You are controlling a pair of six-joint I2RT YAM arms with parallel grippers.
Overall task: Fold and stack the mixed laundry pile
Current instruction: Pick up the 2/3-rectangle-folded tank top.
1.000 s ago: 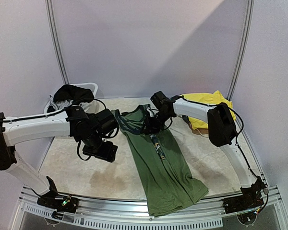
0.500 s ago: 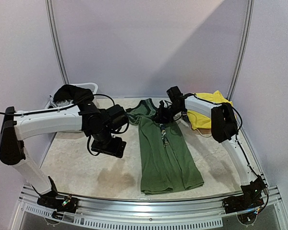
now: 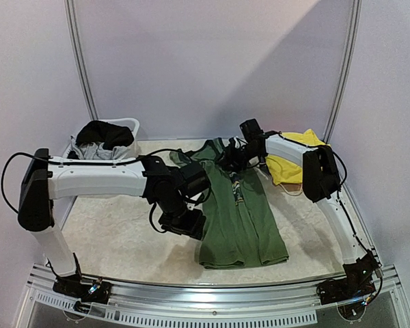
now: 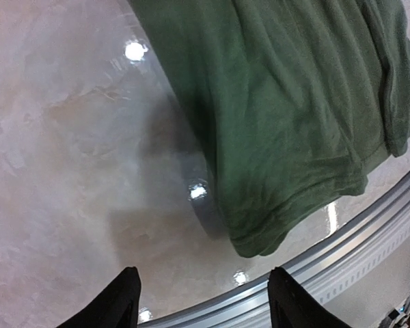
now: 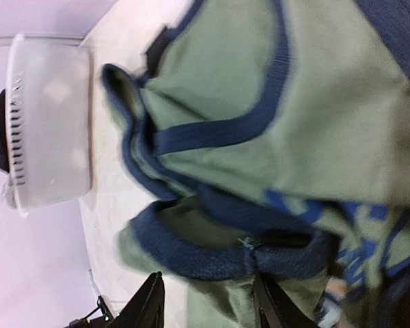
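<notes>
Lying beside left jaws, olive-green T-shirt (image 3: 246,219), collar seemingly at right jaws

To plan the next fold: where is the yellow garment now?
In the top view, the yellow garment lies at the far right of the table, partly hidden by the right arm, just right of the green T-shirt.

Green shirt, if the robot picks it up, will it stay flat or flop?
Probably flop: the green shirt lies wrinkled and its hem curls. Likely light, being thin cloth. Its navy trim bunches up, so pushing may crumple it.
</notes>
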